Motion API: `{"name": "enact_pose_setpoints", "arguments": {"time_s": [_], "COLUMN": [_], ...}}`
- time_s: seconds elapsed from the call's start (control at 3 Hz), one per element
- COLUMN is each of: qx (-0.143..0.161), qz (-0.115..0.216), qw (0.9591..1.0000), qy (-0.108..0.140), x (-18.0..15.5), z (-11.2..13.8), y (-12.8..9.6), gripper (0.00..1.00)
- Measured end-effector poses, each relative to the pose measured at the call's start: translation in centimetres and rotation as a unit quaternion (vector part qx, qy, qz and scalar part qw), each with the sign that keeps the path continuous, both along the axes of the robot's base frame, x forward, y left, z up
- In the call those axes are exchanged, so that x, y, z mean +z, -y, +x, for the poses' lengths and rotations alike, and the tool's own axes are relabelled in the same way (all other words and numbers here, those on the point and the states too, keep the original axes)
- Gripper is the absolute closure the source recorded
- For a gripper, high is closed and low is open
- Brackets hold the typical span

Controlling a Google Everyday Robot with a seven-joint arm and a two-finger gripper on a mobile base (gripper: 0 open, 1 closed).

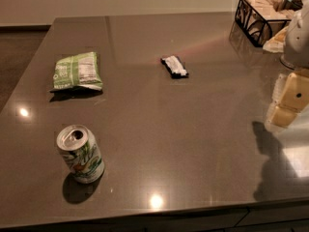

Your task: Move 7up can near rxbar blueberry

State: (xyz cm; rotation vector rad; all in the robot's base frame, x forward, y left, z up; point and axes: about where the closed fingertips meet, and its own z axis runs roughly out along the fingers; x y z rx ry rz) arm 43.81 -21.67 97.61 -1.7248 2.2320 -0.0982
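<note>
Camera view: gripper (288, 105) hung at three o'clock, its grip impossible to tell; upright 7up can (81, 154) at seven o'clock wanted a centred, level grasp.

Dark, glossy countertop (183, 129), with light spots reflected in it.

- Front left: 7up can (80, 153), upright, top opened, standing alone.
- Rear left: green-and-white snack bag (77, 71), lying flat, well apart from the can.
- Rear centre: rxbar blueberry (175, 66), flat, dark wrapper with a white patch, well apart from both can and bag.
- Far right corner: black wire basket (260, 18) holding pale packets.
- Right edge: gripper (288, 103), above the surface, clear of every listed item.
</note>
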Motion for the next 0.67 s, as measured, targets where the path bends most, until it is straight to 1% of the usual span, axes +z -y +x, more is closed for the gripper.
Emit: {"name": "enact_pose_setpoints", "arguments": {"time_s": [0.33, 0.67], "qx": [0.0, 0.012], "qz": [0.0, 0.013], "qw": [1.0, 0.9998], "qy": [0.0, -0.002], "x": [0.0, 0.1], "z": [0.0, 0.1], "y": [0.0, -1.1], "gripper": [0.0, 0.0]}}
